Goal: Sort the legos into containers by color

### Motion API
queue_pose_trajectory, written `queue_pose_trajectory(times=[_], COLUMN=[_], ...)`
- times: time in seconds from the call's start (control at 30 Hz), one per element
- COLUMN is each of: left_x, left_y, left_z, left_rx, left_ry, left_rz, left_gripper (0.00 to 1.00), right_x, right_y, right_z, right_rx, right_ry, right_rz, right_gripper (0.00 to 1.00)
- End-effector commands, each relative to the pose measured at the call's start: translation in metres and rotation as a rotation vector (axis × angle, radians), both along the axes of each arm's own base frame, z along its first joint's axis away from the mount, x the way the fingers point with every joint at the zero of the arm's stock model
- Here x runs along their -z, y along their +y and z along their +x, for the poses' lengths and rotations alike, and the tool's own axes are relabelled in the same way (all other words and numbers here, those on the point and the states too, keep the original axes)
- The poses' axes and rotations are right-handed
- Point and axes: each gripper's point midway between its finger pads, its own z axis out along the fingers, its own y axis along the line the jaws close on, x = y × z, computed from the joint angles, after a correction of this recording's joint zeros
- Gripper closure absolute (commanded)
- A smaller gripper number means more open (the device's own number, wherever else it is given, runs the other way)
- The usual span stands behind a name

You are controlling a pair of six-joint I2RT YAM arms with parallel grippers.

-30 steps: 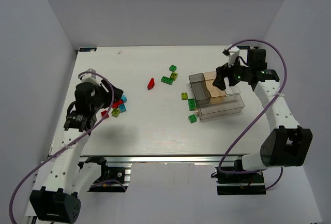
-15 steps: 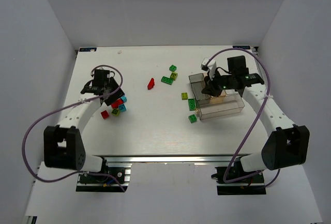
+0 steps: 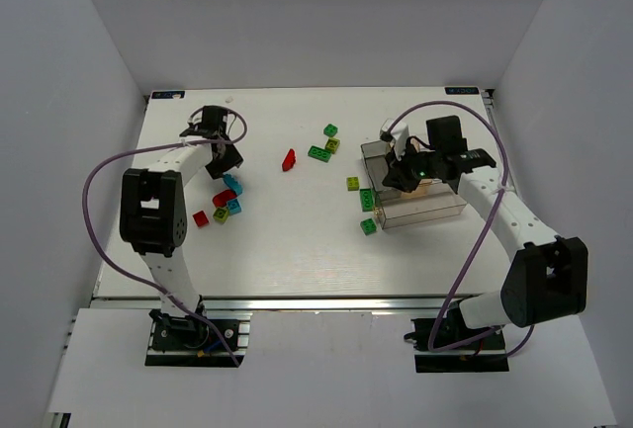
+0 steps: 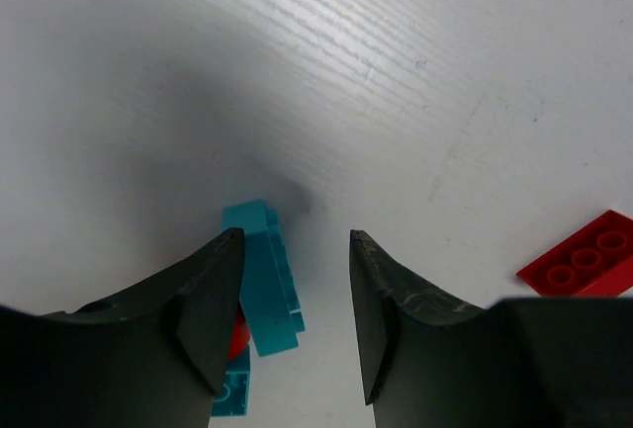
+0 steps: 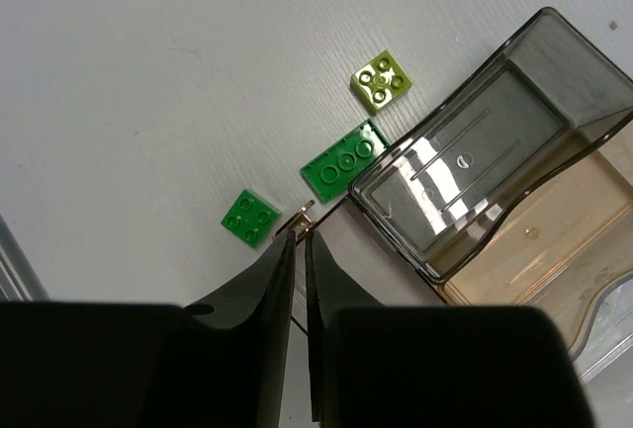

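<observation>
The legos lie scattered on the white table. At the left, a light blue brick (image 3: 234,186) sits in a cluster with red, blue and yellow-green ones. A red brick (image 3: 288,159) lies mid-table, and green and yellow-green ones (image 3: 318,153) lie beside the container (image 3: 430,209). My left gripper (image 3: 226,161) hangs open just above the cluster. In the left wrist view the light blue brick (image 4: 262,275) leans against the left finger, inside the left gripper (image 4: 294,237). My right gripper (image 5: 300,235) is shut in the air above the container.
A red brick (image 4: 588,260) lies to the right of my left fingers. A green 2x4 brick (image 5: 344,161) touches the container's smoky compartment (image 5: 475,151), with a yellow-green brick (image 5: 381,82) beyond. The tan compartment (image 5: 554,250) lies further in.
My left arm has lowered toward the brick cluster. My right gripper has moved left over the container and closed from wide open.
</observation>
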Motion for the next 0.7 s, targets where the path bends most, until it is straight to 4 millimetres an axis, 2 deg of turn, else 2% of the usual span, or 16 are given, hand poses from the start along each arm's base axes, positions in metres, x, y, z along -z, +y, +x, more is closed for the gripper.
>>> queue_pose_trajectory(times=[0.0, 0.3, 0.4, 0.47, 0.67], left_x=[-0.013, 0.005, 0.002, 0.000, 0.007], left_y=[0.006, 0.010, 0.009, 0.009, 0.007], left_z=[0.007, -0.012, -0.016, -0.017, -0.020], left_rx=[0.006, -0.021, -0.025, -0.026, -0.027], left_ry=[-0.001, 0.070, 0.059, 0.053, 0.074], left_rz=[0.051, 0.059, 0.049, 0.047, 0.035], left_gripper=[0.43, 0.45, 0.40, 0.31, 0.31], right_x=[-0.006, -0.004, -0.003, -0.004, -0.002], right_y=[0.001, -0.001, -0.001, 0.000, -0.001], right_z=[0.004, 0.008, 0.010, 0.011, 0.011], right_rx=[0.015, 0.030, 0.031, 0.030, 0.036], right_ry=[-0.043, -0.042, -0.043, -0.040, -0.036], right_rz=[0.005, -0.001, -0.005, -0.004, -0.004], right_gripper=[0.85, 0.83, 0.82, 0.82, 0.80])
